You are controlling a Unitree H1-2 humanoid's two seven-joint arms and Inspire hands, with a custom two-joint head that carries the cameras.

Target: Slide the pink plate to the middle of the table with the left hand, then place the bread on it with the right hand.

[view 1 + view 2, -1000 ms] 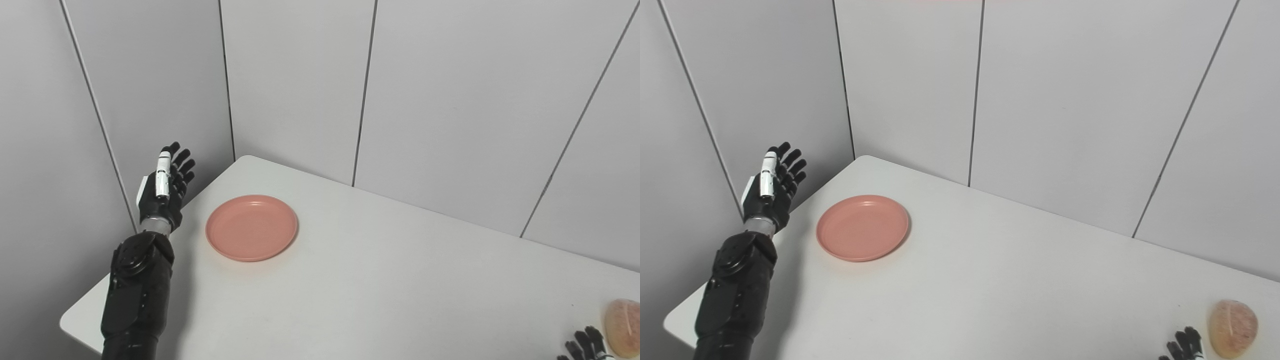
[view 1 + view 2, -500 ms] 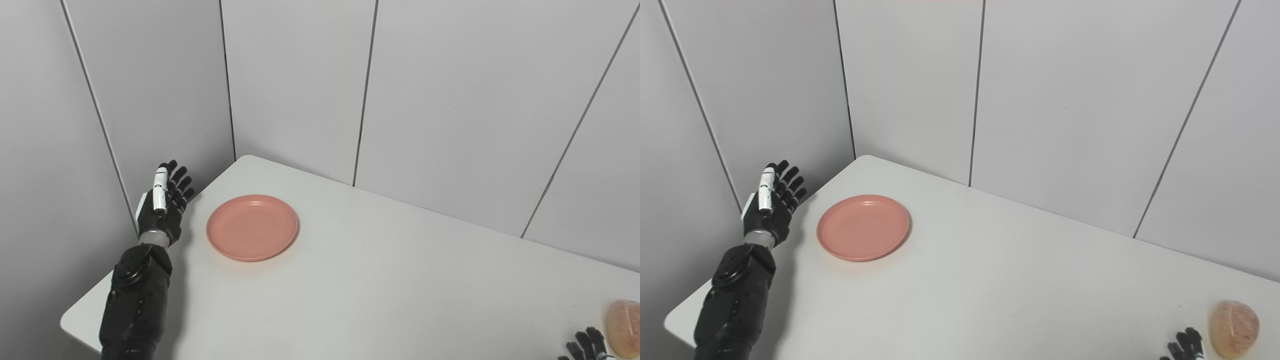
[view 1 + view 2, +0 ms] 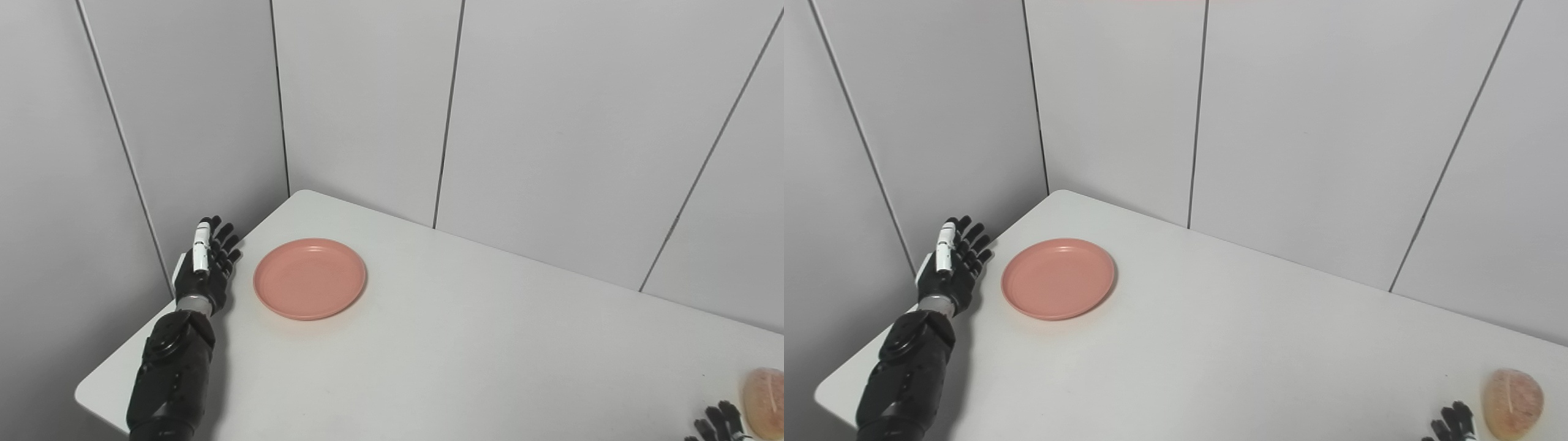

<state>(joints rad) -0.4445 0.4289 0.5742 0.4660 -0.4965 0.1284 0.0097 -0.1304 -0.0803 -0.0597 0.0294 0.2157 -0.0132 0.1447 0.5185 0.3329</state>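
Left eye view: grey wall panels (image 3: 361, 104) behind table (image 3: 465, 343)

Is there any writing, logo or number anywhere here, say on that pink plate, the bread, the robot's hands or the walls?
None can be read.
The round pink plate: plain, no print.
The pale bun of bread: no label.
The black left hand: a white strip, no legible marking.
The black right hand: only its fingertips show, no text.
The white table and grey wall panels: bare.
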